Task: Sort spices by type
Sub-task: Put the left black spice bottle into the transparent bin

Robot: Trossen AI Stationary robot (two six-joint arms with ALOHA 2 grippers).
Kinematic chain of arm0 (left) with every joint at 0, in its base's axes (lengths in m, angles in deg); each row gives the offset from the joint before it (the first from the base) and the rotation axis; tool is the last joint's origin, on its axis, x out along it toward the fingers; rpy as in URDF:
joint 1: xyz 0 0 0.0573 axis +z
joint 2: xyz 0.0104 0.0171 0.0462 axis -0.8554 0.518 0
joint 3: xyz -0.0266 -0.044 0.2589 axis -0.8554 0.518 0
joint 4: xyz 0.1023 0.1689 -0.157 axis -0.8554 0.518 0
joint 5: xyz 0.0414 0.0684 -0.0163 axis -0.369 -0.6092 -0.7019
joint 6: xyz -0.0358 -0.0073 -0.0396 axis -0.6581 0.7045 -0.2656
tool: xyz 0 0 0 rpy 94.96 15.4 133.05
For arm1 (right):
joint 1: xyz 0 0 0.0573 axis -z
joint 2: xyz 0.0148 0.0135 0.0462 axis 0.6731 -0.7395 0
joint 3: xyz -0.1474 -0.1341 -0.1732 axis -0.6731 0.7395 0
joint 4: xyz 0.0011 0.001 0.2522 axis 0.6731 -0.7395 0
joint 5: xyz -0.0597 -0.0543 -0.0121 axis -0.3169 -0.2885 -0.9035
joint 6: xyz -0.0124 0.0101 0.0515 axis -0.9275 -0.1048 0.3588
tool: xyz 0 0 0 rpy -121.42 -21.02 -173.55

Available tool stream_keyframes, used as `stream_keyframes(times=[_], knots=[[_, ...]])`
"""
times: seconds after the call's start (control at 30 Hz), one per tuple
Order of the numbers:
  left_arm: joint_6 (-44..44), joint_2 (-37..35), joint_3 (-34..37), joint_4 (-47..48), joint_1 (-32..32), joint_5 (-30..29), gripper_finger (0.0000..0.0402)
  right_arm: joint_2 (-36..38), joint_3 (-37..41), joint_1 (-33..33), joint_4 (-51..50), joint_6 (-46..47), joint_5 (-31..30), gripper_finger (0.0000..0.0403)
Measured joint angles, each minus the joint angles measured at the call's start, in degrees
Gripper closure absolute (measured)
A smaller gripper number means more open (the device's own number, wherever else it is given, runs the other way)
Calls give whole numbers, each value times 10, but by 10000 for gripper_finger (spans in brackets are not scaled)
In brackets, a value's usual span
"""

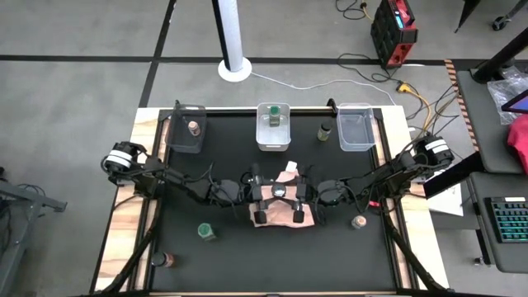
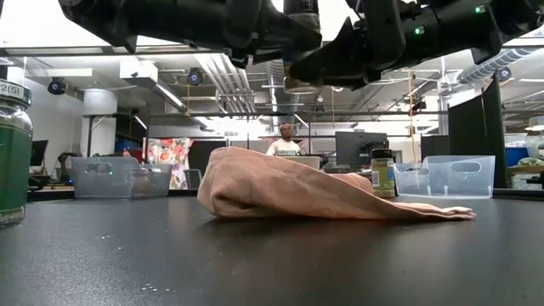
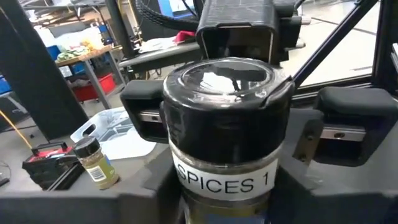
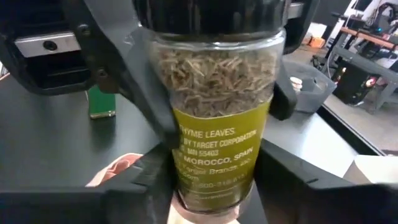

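A spice jar (image 3: 224,124) with a black lid, a "SPICES 1" label and dried thyme inside (image 4: 214,81) stands upright in the air over the pink cloth (image 1: 280,213) at the table's middle. My left gripper (image 1: 271,195) comes from the left and is shut on it. My right gripper (image 1: 287,195) comes from the right. It is open, with a finger (image 3: 348,118) on either side of the jar near the lid. Other spices stand about: a green-lidded jar (image 1: 206,232), a dark one (image 1: 168,260), a tan-lidded one (image 1: 359,222) and one at the far edge (image 1: 324,130). My left gripper pinches the jar's glass body (image 3: 186,202), at the label, between its two fingers. The fingers come level from the table's left. The jar stays upright, lid up, lifted clear of the cloth.
Three clear bins line the far edge: the left one (image 1: 177,136) holds a tan-lidded jar, the middle one (image 1: 285,142) a green-lidded jar, and the right one (image 1: 356,140) shows nothing inside. The bunched pink cloth (image 2: 289,191) lies under both grippers. A person shows in the room beyond.
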Motion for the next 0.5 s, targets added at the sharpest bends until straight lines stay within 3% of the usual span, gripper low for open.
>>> stream_keyframes(times=[0.07,0.23,0.37,0.5], knots=[[0,0,0,4,0,-6,272,0,0,0,-7,9,-2,190],[2,-4,0,30,-2,-38,272,5,0,0,-53,10,-6,129],[3,-19,1,93,-10,-102,247,33,-7,0,-151,48,-20,94],[-3,-27,1,136,-16,-144,235,77,-23,-2,-252,77,-74,74]])
